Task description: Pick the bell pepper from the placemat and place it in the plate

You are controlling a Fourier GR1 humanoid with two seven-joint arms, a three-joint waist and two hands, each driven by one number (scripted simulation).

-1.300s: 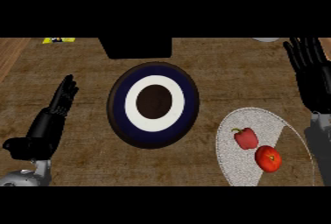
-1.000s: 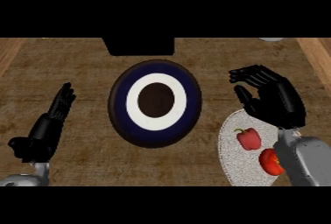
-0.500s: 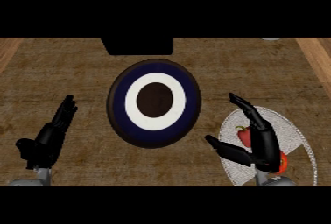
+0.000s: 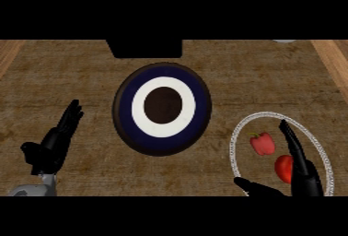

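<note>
I saw the plate (image 4: 163,108) at centre holding nothing. The red pepper (image 4: 262,143) lay on the round mat (image 4: 239,138) at lower right, a red fruit (image 4: 284,168) just below it. My right hand (image 4: 299,173) hovered there, fingers straight, grasping nothing. My left hand (image 4: 54,143) rested released at lower left. Bare counter (image 4: 68,73) surrounded the plate.

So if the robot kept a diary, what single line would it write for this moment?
stage: reaching | right hand: open, over placemat beside bell pepper | left hand: open, resting | plate: holds nothing
</note>
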